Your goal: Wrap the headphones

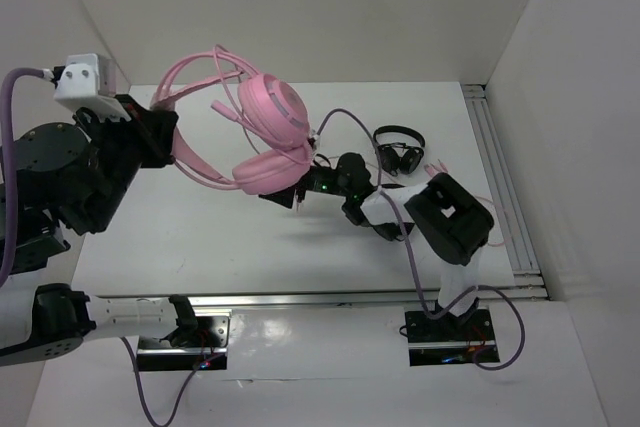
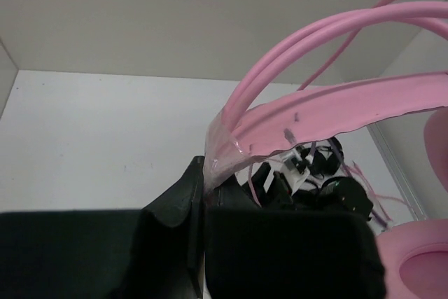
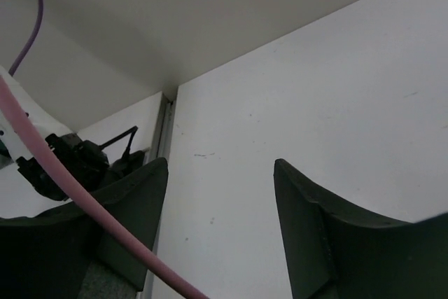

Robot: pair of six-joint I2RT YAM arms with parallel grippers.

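- The left claw (image 1: 160, 132) is closed tight on the headphones (image 1: 270, 112). It pinches the top of the headband (image 2: 336, 113) between its fingers (image 2: 178, 197).
- The headphones hang in the air over the far left part of the worktop (image 1: 200, 237). The two round cups (image 1: 265, 169) dangle toward the middle, and neither cup touches the surface.
- The right claw (image 1: 290, 195) sits just beside the lower cup with its jaws wide apart and nothing between them.
- In the right wrist view the thin pink cable (image 3: 42, 152) slants across the front of one finger and drops toward the bottom of the gap. It is loose and not pinched.
- From above the cable is too thin to trace, so the number of turns already on the headset cannot be told.
- A small black headset (image 1: 400, 152) lies toward the far right edge of the worktop and plays no part here.
- The step in hand looks like the winding itself, with one arm holding the headset up as a spool and the other working the cable.
- The next move probably calls for the right claw to shift until the cable sits between its jaws and close on it. It can then carry the slack around the cups or headband.
- The left claw needs to hold firm so the headset does not swing.
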